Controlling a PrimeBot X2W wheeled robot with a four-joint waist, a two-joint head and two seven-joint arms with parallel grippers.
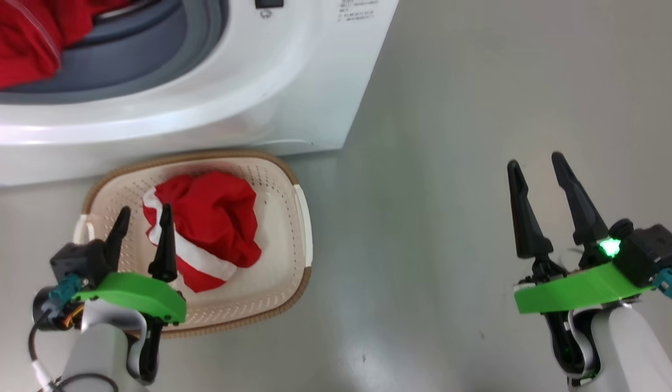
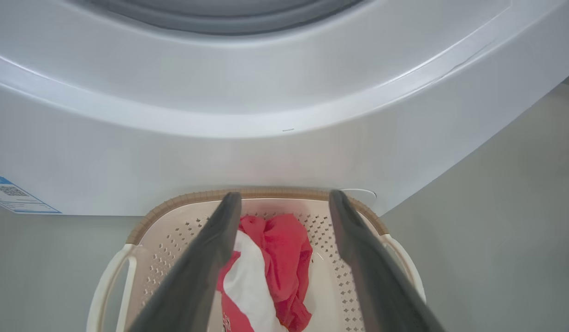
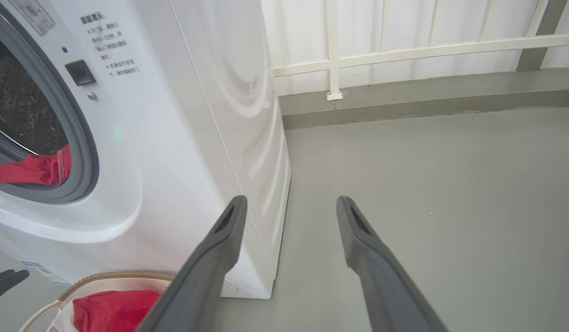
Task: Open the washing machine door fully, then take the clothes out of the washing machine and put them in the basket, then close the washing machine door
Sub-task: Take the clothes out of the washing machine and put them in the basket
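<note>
My left fingers point(image 1: 163, 245) and right fingers point(image 1: 576, 201) stand apart, empty. Red clothes point(image 1: 20, 49) wait in the washing machine point(image 1: 292, 81); reaching in, I might knock the basket point(image 1: 292, 179) away.

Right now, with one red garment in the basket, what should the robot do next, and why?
Probably lift the left jaws and reach into the washing machine: they stand open above the basket, the red garment lies loose inside it, and more red clothes wait in the drum.
</note>
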